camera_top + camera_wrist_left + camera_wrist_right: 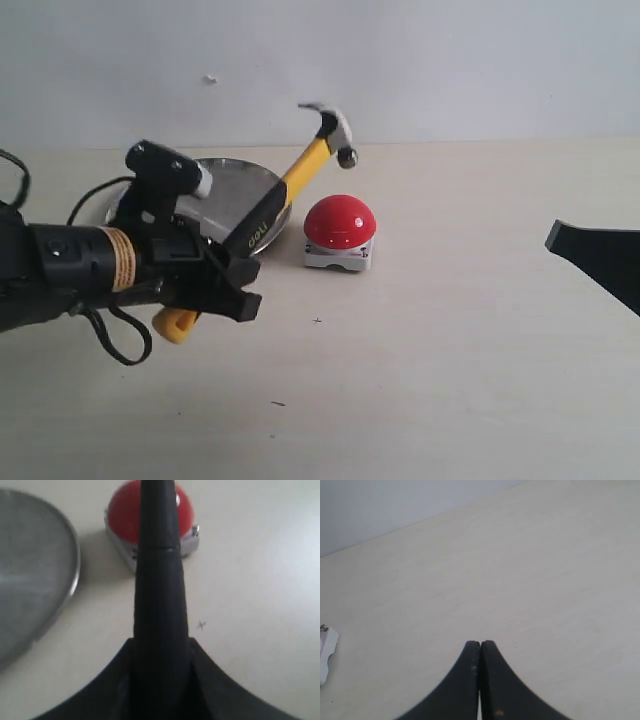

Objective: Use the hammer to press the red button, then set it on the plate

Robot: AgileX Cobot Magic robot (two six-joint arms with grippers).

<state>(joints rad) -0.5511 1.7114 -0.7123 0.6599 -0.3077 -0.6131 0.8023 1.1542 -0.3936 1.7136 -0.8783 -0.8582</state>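
left gripper (215, 275) clamped partway closed around the black grip of the hammer (300, 172), near its lower end. one hammer: dark steel claw head, yellow neck, black grip with yellow "deli" lettering, yellow butt poking out below the fingers. it is lifted off the table (450, 350) and tilted, butt low on the left, head high on the right. in the exterior view the handle crosses in front of the plate (228, 166). one plate: round, shallow, shiny grey metal with a raised rim, lying flat behind the gripper. the hammer head hangs above the red button (340, 220), a bit to its left, with a gap between them. in the left wrist view the black grip runs across the dome. one button: glossy red dome on a small white-grey square base, just right of the plate, not touching it. right gripper (556, 238) at the far right edge, well apart from the button, jaws pressed together, holding nothing. two grippers in all.
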